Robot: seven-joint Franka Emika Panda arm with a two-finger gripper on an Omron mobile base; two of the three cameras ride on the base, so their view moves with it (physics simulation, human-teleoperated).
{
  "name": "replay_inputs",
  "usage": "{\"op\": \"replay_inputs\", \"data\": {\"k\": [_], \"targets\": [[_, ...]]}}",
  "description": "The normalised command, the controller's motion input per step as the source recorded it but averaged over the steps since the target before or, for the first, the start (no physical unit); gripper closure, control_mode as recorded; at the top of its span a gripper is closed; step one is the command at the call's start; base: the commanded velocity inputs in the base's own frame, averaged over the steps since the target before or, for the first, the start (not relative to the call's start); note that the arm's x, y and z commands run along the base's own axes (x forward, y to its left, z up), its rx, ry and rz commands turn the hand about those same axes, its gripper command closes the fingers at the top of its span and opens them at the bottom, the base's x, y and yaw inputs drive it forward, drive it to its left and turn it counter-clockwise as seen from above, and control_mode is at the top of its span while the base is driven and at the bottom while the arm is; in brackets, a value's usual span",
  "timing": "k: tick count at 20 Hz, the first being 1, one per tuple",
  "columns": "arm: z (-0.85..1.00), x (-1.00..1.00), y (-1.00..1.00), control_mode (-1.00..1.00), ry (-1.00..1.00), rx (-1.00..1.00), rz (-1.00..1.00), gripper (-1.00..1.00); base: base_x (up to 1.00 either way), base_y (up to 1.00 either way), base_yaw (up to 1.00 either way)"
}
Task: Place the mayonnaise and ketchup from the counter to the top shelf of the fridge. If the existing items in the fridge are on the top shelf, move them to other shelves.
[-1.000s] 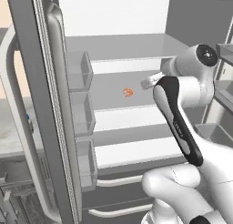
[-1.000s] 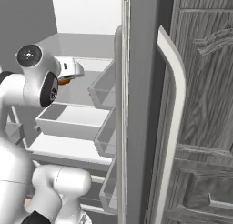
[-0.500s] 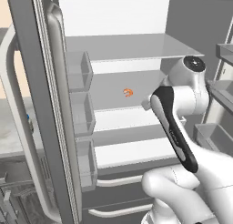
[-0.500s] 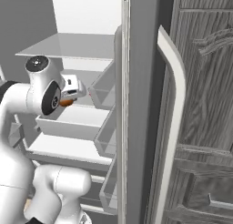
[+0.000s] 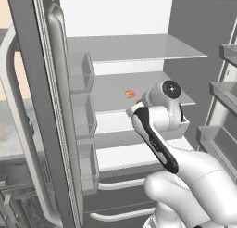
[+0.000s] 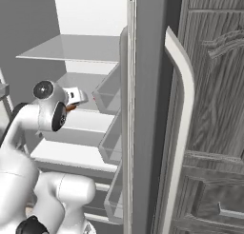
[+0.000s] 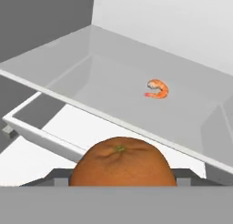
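Fridge [image 5: 139, 51] stood open before you, its top shelf [image 5: 134, 46] bare glass. Your gripper [image 7: 120, 180] held an orange [image 7: 122, 163] between its fingers, just in front of the middle shelf [image 7: 136, 95]. A shrimp [image 7: 157, 89] lay alone farther back on that shelf, well apart from the orange. From the left base view, the shrimp [image 5: 130, 94] showed just beyond your arm.

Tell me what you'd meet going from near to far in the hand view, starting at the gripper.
Orange between the gripper fingers → front edge of the glass shelf → shrimp lying on that shelf → white back wall of the fridge.
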Motion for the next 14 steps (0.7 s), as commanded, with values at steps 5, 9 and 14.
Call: {"op": "replay_inputs", "data": {"k": [5,9,14], "targets": [[0.01,0.84,0.11,-1.0,0.01,0.13,0.04,1.0,0.0,0.0,0.0],[0.08,0.57,0.01,-1.0,0.02,0.03,0.03,1.0,0.0,0.0,0.0],[0.0,0.05,0.0,-1.0,0.0,0.0,0.0,1.0,0.0,0.0,0.0]]}}
